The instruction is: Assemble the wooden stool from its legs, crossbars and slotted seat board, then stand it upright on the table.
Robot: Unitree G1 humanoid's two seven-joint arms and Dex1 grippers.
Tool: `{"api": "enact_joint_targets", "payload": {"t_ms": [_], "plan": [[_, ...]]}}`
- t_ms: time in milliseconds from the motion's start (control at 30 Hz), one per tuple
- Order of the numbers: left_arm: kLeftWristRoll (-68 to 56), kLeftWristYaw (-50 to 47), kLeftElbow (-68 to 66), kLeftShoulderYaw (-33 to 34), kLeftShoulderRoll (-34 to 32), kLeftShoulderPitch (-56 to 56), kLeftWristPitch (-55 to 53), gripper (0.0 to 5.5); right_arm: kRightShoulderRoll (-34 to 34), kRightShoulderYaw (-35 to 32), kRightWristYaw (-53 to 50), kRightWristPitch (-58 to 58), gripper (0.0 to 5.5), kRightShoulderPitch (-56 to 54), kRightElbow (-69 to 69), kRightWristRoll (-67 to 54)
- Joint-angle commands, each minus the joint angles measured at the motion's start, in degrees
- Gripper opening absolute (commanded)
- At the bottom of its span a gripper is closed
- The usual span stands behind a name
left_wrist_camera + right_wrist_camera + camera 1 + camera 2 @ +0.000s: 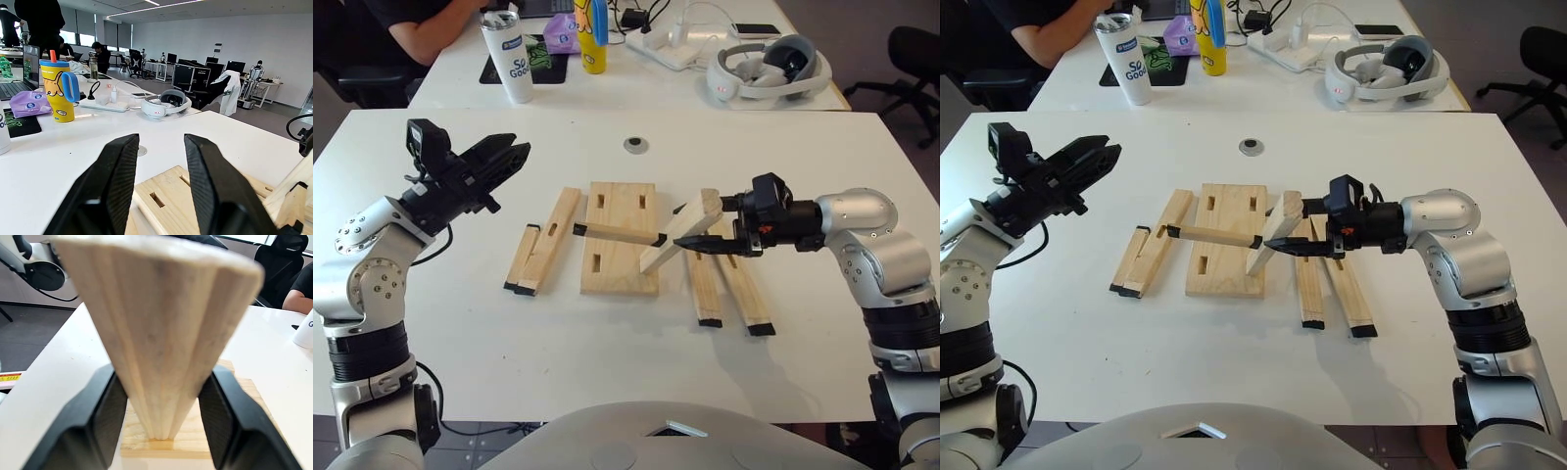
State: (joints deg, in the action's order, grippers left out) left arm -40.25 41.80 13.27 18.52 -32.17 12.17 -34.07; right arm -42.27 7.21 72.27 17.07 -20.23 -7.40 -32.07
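The slotted seat board [619, 257] lies flat mid-table, with a thin crossbar [619, 234] held above it. My right gripper [707, 241] is shut on a wooden leg [683, 230], holding it tilted over the board's right edge. In the right wrist view this leg [161, 333] sits clamped between the black fingers [98, 426]. Two more pieces [744, 289] lie flat under that arm. One leg and a short crossbar lie left of the board. My left gripper [504, 157] hovers open above the table, left of the board, holding nothing; its fingers [117, 171] frame the board [171, 196].
A round grommet [635, 145] sits in the tabletop behind the board. On the table behind stand a white cup [507, 57], a yellow bottle [593, 37], a power strip [671, 47] and a headset [769, 69]. The near table surface [607, 352] is bare.
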Motion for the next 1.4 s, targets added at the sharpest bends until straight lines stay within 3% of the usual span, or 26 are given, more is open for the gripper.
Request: {"api": "enact_joint_targets", "payload": {"t_ms": [33,167,333,667,767,1000,1167,1200,1400], "plan": [[8.0,0.3,-5.2,-3.1,-2.1,-6.4,4.4,1.73,-2.1,5.9,-3.8,-0.1,2.05,5.9,6.2,11.8],[15.9,0.9,-6.1,-8.9,-3.0,-13.4,8.9,1.73,-0.6,6.6,-6.7,-3.4,2.05,3.4,10.0,13.7],[17.9,0.0,0.8,-16.6,1.2,-19.7,8.9,1.73,0.6,7.9,-6.2,-4.3,2.05,-2.0,14.0,12.2],[30.9,-14.2,0.4,-28.7,15.9,-14.8,21.3,0.11,1.6,8.9,-4.2,-4.0,2.05,-5.0,17.2,10.1],[36.0,-17.9,-3.7,-32.3,19.3,-11.9,24.1,0.00,1.9,9.7,-3.5,-3.8,2.05,-5.5,17.7,10.2],[43.7,-21.8,-15.3,-38.3,22.7,-7.9,18.3,0.00,2.9,11.1,-1.9,-2.9,2.05,-8.0,18.9,10.0],[44.5,-22.6,-16.9,-38.5,23.7,-7.3,12.0,0.00,3.7,10.3,-2.7,-3.4,2.05,-8.8,19.6,9.4],[44.7,-22.8,-16.9,-38.6,23.7,-7.1,11.4,0.00,3.9,9.8,-3.1,-3.4,2.41,-8.8,19.7,9.0],[44.1,-22.9,-17.3,-38.0,24.4,-6.4,10.4,0.00,7.0,2.8,-5.5,-3.2,3.36,-8.5,19.2,6.2]]}}
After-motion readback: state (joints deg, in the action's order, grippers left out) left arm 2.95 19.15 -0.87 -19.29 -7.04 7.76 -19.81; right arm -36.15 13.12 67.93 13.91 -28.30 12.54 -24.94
